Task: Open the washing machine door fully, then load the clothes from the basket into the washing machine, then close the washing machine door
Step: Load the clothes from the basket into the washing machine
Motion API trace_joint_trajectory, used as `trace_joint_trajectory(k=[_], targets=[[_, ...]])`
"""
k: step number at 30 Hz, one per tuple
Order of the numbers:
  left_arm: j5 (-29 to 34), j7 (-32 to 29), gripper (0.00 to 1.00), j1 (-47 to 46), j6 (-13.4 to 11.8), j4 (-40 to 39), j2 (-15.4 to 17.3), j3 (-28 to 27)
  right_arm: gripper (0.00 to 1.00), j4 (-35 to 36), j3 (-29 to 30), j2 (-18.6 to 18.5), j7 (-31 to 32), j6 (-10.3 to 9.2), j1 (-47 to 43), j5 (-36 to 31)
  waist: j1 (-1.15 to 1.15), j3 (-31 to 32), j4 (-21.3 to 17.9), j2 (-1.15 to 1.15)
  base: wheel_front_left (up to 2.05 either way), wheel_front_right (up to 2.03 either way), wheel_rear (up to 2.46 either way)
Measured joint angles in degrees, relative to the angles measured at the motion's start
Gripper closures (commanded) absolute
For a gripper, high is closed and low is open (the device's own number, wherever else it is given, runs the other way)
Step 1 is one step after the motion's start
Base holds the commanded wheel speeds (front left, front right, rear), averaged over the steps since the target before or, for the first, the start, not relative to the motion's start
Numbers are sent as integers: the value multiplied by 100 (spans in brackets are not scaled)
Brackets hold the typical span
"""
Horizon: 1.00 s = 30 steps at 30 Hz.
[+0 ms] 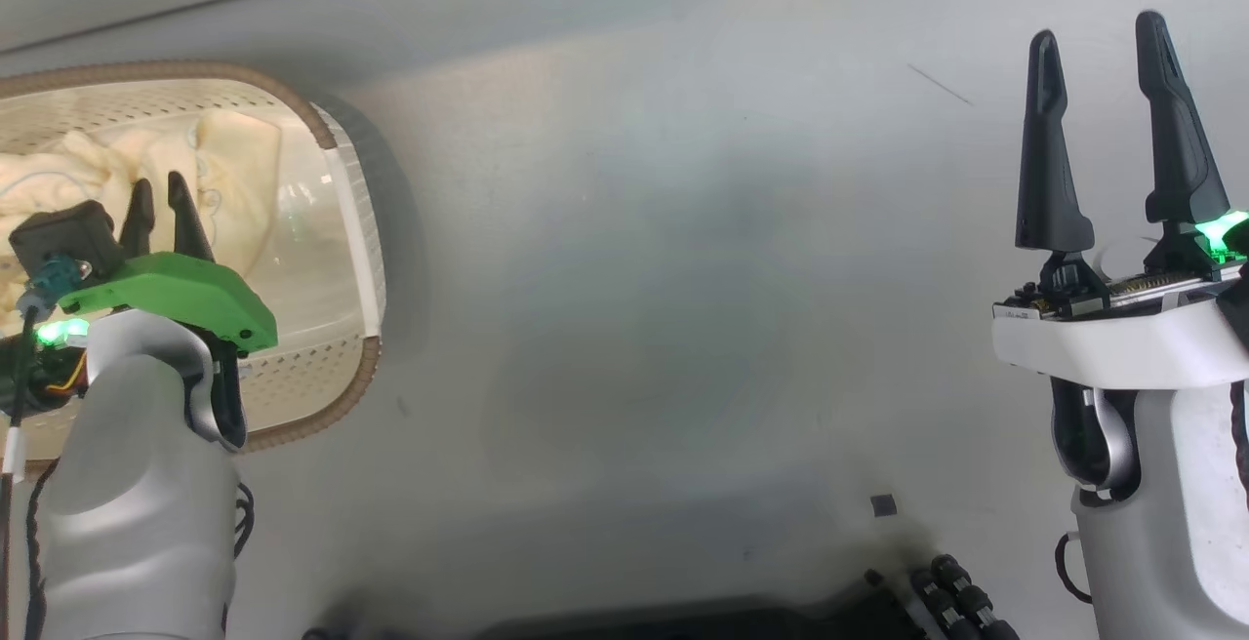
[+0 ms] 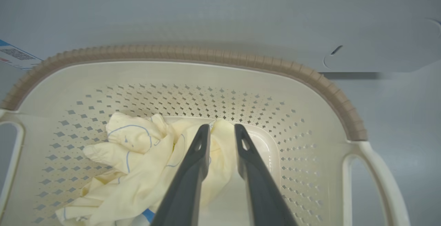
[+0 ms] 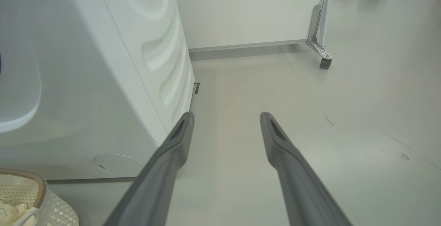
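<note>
**Left gripper above the basket, over the clothes**

The left gripper (image 2: 222, 129) is nearest in the left wrist view. Its two dark fingers are parted a little, and nothing lies between them.

The washing machine (image 3: 103, 64) is the largest thing. The right wrist view shows its white side and lower front, while the top and most of the front are cut off, so how its door stands cannot be made out. A round service cover (image 3: 119, 164) sits low on the front.

The basket (image 2: 206, 53) stands on the floor just in front of that panel, cut off at the left edge of the head view and partly hidden by the left forearm. The cream clothes lie crumpled on its bottom toward one side, with a blue part showing at the picture's lower edge.

The right gripper (image 1: 1098, 35) is held well apart from the basket, with its fingers spread wide and nothing between them.

The floor (image 1: 683, 279) is smooth pale grey with a few scuffs. A white wall panel (image 3: 248, 12) on a castor (image 3: 325, 62) stands beyond the machine.
</note>
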State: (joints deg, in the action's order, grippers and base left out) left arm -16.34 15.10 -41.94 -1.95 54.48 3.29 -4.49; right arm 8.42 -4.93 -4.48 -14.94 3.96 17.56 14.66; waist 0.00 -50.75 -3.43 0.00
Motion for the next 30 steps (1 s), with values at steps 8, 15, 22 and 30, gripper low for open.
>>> trace_joint_trajectory(k=[8, 15, 22, 30], targets=[[93, -40, 0, 361, 2, -1478, -43, -156, 0, -194, 130, -105, 0, 25, -381, -73, 0, 588, 358, 0, 0, 0, 0], [271, -38, 0, 906, 121, -2382, -98, -109, 0, -342, 202, -163, 0, 68, -669, -123, 0, 1142, 656, 0, 0, 0, 0], [534, -38, 0, 1491, 248, -3005, -165, 123, 0, -488, 165, -132, 0, 115, -905, -122, 0, 1724, 905, 0, 0, 0, 0], [694, -40, 0, 2251, 433, -3486, -178, 390, 0, -677, -7, -60, 0, 152, -1206, -109, 0, 2497, 1103, 0, 0, 0, 0]])
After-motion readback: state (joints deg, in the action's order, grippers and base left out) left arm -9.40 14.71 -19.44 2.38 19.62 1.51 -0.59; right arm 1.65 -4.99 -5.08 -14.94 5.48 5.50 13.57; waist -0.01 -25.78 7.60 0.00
